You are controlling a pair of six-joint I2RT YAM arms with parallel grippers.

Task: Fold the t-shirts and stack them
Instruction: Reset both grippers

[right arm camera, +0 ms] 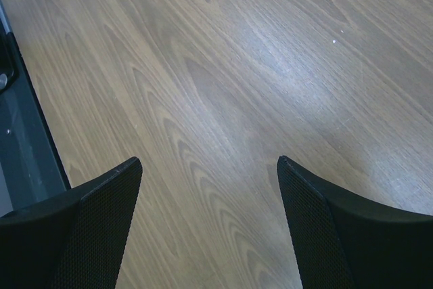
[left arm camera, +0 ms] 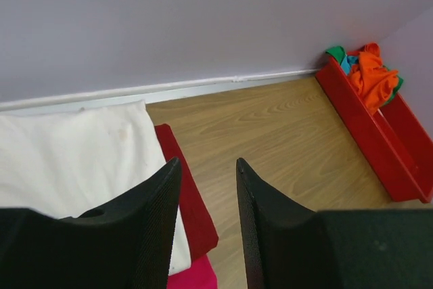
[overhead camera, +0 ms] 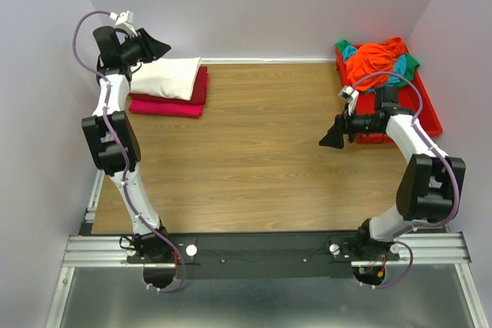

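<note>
1. The worktop (overhead camera: 261, 151) is a wooden surface carrying all items.
2. A folded stack lies at the far-left corner of the worktop. The cream-white t-shirt (overhead camera: 167, 78) lies on top, the dark red t-shirt (overhead camera: 201, 86) sits directly beneath it, and the bright pink t-shirt (overhead camera: 165, 107) is at the bottom, its near edge showing.
3. The red tray (overhead camera: 430, 109) sits at the far-right corner of the worktop. At its far end it holds an unfolded heap: the orange t-shirt (overhead camera: 377, 63) lies uppermost, with the teal t-shirt (overhead camera: 350, 53) and the green t-shirt (overhead camera: 412, 60) showing at the heap's edges.
4. The left end effector (left arm camera: 208, 164) hangs above the far edge of the folded stack. Its fingers stand partly apart, and nothing lies between them.
5. The right end effector (right arm camera: 208, 160) hangs over bare worktop, near the left wall of the tray. Its fingers stand wide apart, and only wood grain shows between them.
</note>
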